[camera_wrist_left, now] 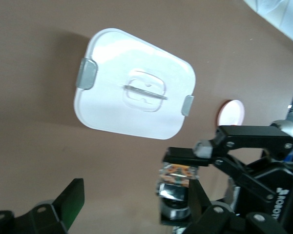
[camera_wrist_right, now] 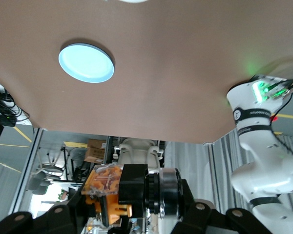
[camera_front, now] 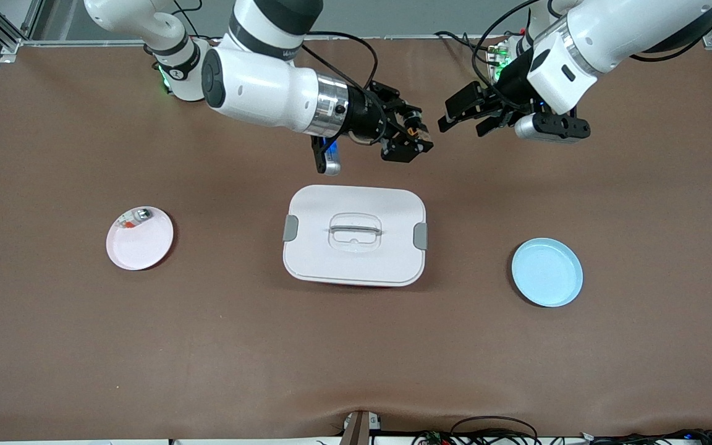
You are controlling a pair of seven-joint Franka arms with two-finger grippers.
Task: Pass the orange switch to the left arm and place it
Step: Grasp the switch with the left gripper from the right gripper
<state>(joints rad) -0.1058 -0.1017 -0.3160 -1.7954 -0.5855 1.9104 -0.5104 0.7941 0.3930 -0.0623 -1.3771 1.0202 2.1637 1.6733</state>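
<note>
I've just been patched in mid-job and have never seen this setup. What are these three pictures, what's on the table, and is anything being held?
These are two white robot arms, each ending in a two-finger claw. The wide picture looks down from a high camera facing the arms; the other two come from cameras on each arm's wrist.

On the brown table lie a white latched box in the middle, a pink plate with a small item on it toward the right arm's end, and a bare blue plate toward the left arm's end.

The right claw is shut on the orange switch, up in the air above the table just past the box. The left claw faces it, fingers spread, holding nothing: it looks like a handover about to happen.
</note>
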